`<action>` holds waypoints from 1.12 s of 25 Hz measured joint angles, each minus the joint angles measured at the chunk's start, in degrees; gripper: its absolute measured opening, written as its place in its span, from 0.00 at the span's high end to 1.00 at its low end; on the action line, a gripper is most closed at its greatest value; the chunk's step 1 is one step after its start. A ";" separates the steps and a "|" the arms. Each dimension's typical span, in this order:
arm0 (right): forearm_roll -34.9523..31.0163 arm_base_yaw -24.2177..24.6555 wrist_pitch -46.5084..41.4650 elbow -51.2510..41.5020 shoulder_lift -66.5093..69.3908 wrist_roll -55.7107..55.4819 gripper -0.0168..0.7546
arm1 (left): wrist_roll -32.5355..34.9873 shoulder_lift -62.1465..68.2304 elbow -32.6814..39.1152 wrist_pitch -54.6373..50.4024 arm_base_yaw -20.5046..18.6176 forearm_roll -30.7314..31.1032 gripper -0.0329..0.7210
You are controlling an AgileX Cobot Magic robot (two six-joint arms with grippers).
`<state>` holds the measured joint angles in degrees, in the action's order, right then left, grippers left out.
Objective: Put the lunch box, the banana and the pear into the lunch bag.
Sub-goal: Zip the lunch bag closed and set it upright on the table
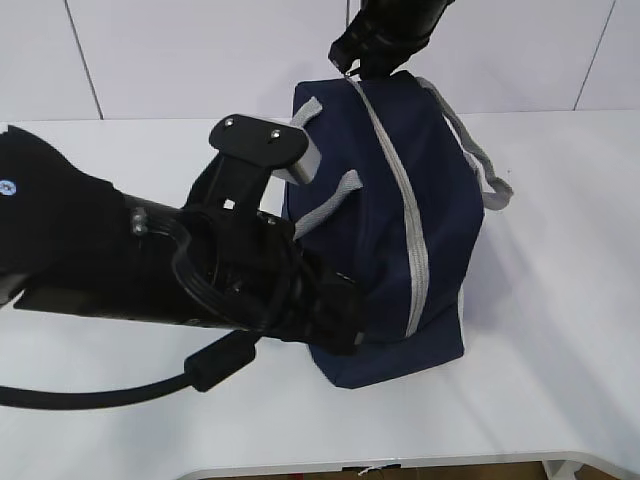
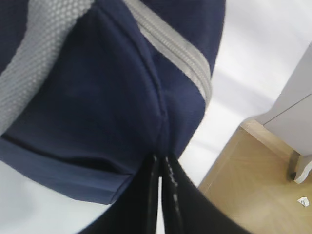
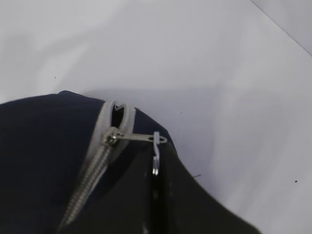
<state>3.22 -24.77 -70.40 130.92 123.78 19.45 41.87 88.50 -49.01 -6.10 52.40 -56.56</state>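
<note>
my right jaws are closed on the ring pull at the far end of the lunch bag, with the slider just to the left of them in the right wrist view and a short gap of open teeth beyond it. the grey zipper runs away from that grip along the top of the bag, down its long axis toward the near end. there my left jaws are pressed together on a fold of the navy fabric, anchoring it. so the line of any pull lies between my two grips. the bag rests on the white tabletop; lunch box, banana and pear are not in sight.
</note>
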 joint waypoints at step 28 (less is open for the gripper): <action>-9.91 8.94 -0.73 -23.40 -19.07 5.99 0.95 | 0.10 0.00 0.00 3.38 -6.65 0.59 0.99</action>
<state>-6.69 -15.82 -71.13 107.52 104.71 25.43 41.96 88.50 -49.01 -2.73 45.75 -55.97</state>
